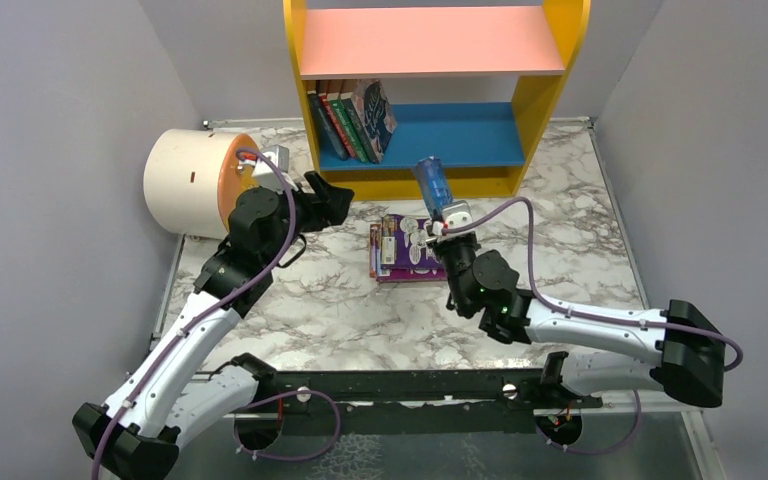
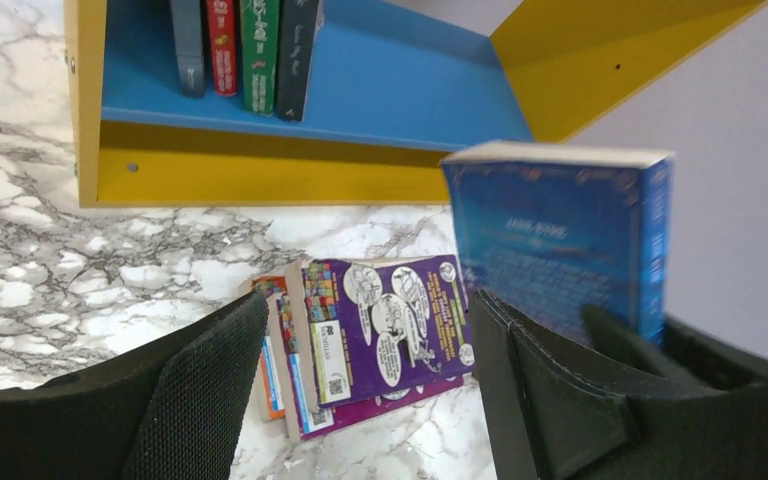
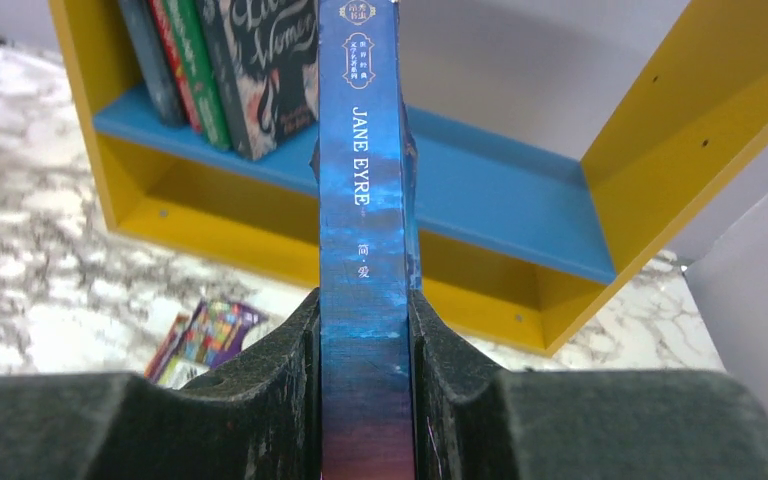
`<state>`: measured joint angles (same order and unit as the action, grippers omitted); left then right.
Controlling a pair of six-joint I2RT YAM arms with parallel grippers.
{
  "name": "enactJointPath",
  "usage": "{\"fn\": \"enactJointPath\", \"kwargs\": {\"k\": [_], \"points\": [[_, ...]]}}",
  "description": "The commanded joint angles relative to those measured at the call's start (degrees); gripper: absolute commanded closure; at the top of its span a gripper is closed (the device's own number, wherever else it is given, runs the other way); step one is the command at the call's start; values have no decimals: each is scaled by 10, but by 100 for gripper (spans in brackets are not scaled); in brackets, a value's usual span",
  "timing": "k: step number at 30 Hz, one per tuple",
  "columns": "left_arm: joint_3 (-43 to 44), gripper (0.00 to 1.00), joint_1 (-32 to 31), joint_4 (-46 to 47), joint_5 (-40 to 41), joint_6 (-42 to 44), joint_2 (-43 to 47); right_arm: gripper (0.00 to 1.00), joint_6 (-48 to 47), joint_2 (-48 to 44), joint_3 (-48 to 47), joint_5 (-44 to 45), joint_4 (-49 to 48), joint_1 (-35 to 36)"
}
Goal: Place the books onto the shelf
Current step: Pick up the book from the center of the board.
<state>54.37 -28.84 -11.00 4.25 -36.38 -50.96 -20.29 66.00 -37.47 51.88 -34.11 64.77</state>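
Top view. Logged right gripper (image 1: pixel 441 215) clamped on blue book (image 1: pixel 431 182), book held upright over table (image 1: pixel 580 230), just near of shelf (image 1: pixel 563 70). Logged left gripper (image 1: pixel 338 197) with jaws apart, holding nothing, left of blue book and close beside cream cylinder (image 1: pixel 185 180). Counted four standing books (image 1: pixel 352 120) at left end of blue lower board. Found purple book (image 1: pixel 410 248) topmost on a small flat stack, between the two grippers.

Left wrist view. Saw left gripper (image 2: pixel 365 330) spread wide, nothing between its fingers. Saw blue book (image 2: pixel 560 240) upright at right, beyond right finger. Saw purple book (image 2: pixel 390 330) flat on marble past the gap, orange-edged book under it. Noted shelf (image 2: pixel 260 178) farther off, standing books (image 2: pixel 245 50) at its left end.

Right wrist view. Saw right gripper (image 3: pixel 365 340) pressed against both covers of blue book (image 3: pixel 360 150), spine lettered "JANE EYRE" facing camera. Noted shelf (image 3: pixel 680 140) beyond, standing books (image 3: pixel 220 70) left of spine, corner of flat stack at lower left.
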Motion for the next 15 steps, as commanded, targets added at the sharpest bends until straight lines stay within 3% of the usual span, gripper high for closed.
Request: {"fn": "enactJointPath", "kwargs": {"k": [1, 12, 15], "points": [[-39, 33, 2, 51, -10, -1, -2, 99, -69, 32, -56, 4, -219, -17], [-82, 33, 2, 103, -41, -9, -38, 99, 20, 40, -82, -64, -131, -28], [-98, 26, 1, 146, -70, -14, -46, 99, 57, 22, -54, -120, -114, -29]]}}
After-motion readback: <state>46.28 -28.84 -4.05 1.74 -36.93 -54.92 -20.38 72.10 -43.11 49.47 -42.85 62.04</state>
